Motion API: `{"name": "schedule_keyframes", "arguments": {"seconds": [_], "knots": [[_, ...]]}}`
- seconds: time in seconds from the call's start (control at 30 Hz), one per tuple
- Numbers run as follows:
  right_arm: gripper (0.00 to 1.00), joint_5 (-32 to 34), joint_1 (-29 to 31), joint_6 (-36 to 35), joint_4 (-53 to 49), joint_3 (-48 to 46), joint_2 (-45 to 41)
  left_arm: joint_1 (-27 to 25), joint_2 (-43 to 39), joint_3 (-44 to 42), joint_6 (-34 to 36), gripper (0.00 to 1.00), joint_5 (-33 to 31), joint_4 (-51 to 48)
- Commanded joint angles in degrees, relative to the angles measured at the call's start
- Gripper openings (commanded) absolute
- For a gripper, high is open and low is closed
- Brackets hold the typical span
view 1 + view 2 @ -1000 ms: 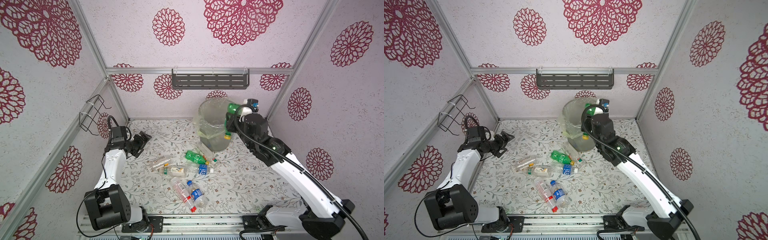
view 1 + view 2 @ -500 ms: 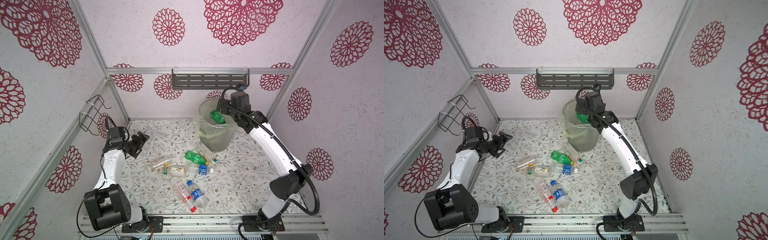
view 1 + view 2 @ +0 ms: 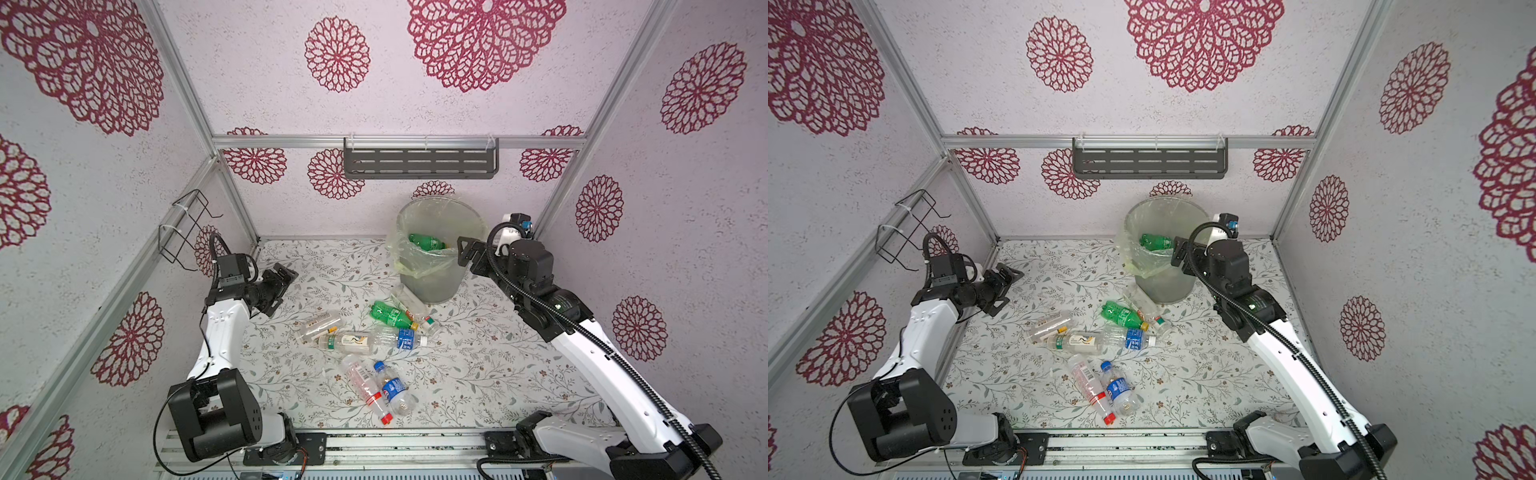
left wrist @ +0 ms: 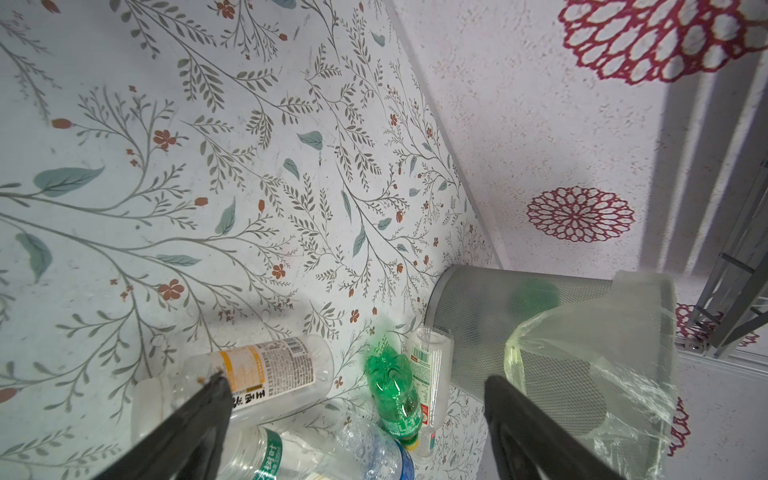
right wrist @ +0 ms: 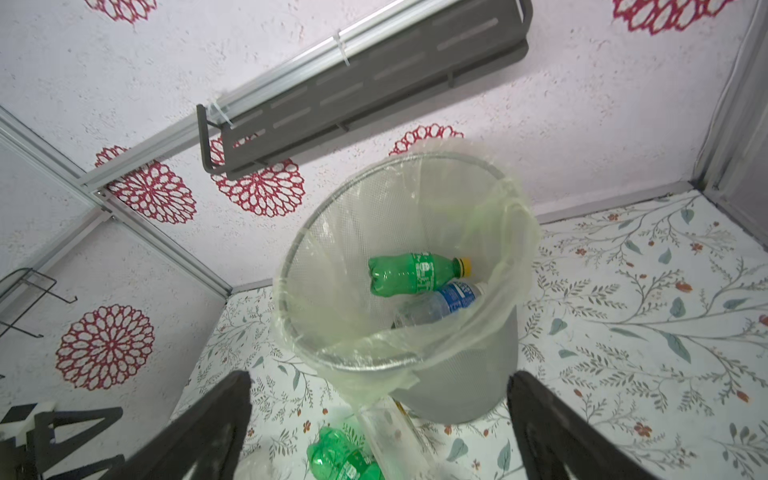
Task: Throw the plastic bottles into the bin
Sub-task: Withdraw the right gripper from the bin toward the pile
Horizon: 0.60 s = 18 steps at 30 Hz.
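- Green bottle [image 5: 409,274] lay in the bin [image 3: 432,286]; other plastic bottles [image 3: 365,340] littered the table [image 3: 478,365].
- Right gripper [image 3: 464,253] hovered near the bin, jaws wide, empty.
- Left gripper [image 3: 284,286], arm bent low, gaped wide, empty too.

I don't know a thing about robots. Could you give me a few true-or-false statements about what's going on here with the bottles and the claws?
1. A green bottle lies inside the bin. True.
2. The right gripper is holding a bottle. False: it is open and empty, beside the bin.
3. A second green bottle lies on the table near the bin's foot. True.
4. The left gripper is shut. False: its jaws stand open, holding nothing.
5. Every bottle is in the bin. False: several loose bottles lie on the table.
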Motion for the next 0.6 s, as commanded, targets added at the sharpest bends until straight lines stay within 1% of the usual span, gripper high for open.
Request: {"name": "schedule_keyframes", "arguments": {"seconds": [0.0, 0.3, 0.57], "knots": [[0.99, -1.49, -0.1, 2.4, 1.72, -2.98, -2.5, 0.28, -0.11, -0.99, -0.04, 0.97, -1.53, 0.73], [0.99, -2.64, -0.14, 6.59, 3.17, -14.53, -8.63, -0.66, -0.38, -1.47, -0.83, 0.97, -4.24, 0.15], [0.99, -2.61, -0.16, 7.46, 2.93, -21.27, -12.33, -3.49, -0.8, 1.81, 0.91, 0.97, -7.85, -3.8]]}}
